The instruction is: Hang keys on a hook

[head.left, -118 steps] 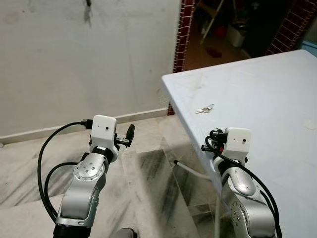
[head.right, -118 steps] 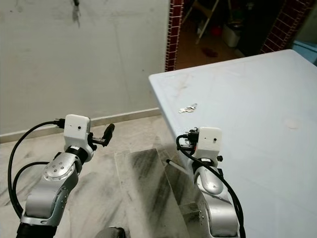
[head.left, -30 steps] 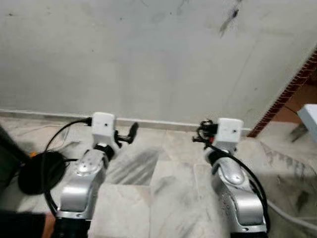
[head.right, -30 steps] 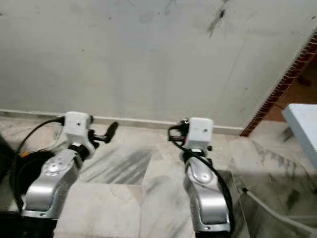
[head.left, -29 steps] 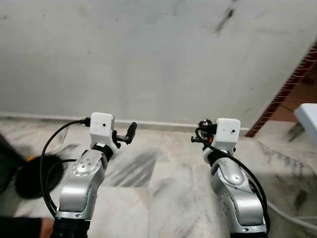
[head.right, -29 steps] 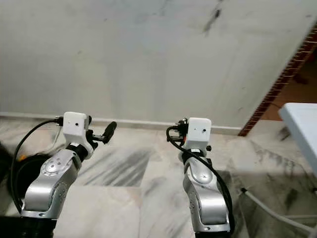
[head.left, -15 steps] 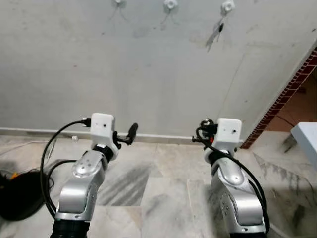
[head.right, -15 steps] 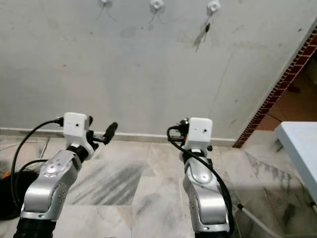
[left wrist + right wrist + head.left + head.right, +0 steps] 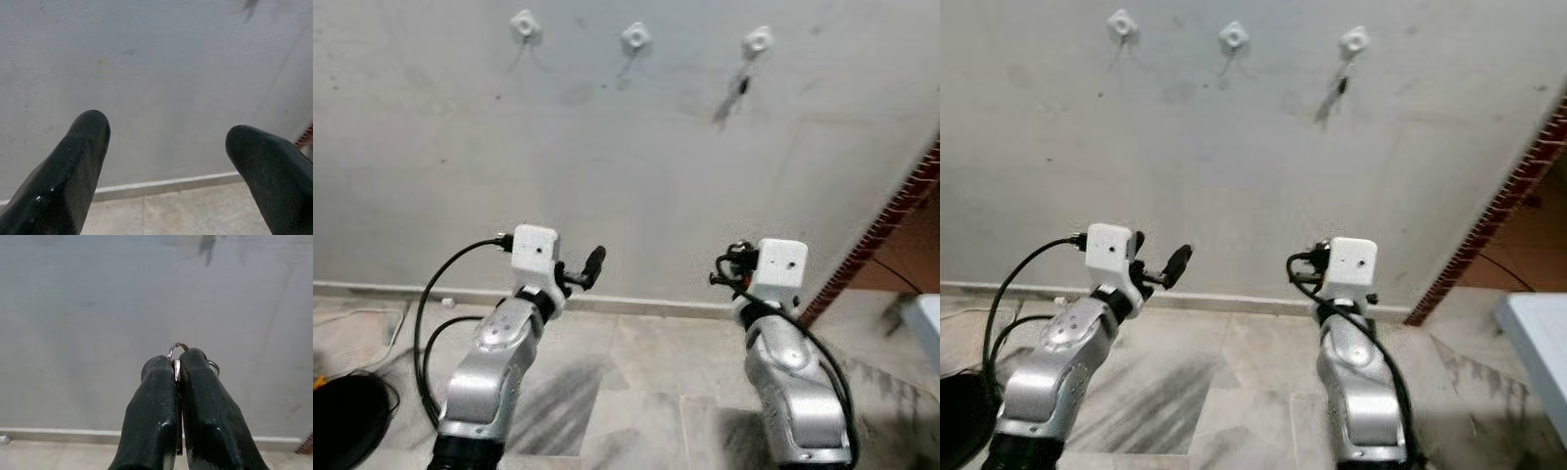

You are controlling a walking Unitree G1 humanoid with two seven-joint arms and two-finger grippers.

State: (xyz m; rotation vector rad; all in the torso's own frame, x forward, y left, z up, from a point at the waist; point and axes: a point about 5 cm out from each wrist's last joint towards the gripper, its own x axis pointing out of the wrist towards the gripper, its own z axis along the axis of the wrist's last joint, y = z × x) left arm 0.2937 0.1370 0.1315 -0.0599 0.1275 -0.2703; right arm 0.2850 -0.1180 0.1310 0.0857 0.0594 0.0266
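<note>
Left eye view: a pale grey wall [image 9: 607, 166] takes up most of the frame, meeting a marble-tiled floor [image 9: 636, 392] along a skirting strip in the lower third. At the right edge runs a red brick edge [image 9: 891, 230]. The two silver arms rise from the bottom, the left arm [image 9: 494, 377] at lower left and the right arm [image 9: 793, 382] at lower right, both pointed at the wall. A black round object [image 9: 342, 421] lies in the bottom left corner.

Near the top of the frame three small white hooks sit in a row on the wall: left hook [image 9: 524, 24], middle hook [image 9: 635, 37] and right hook [image 9: 758, 40], with a dark streak just below the right one.

The left gripper [image 9: 168, 147] has its fingers spread wide, nothing between them. The right gripper [image 9: 177, 367] has its fingers pressed together, pinching the keys [image 9: 177, 357], whose metal rings poke out at the fingertips, well below the hooks.
</note>
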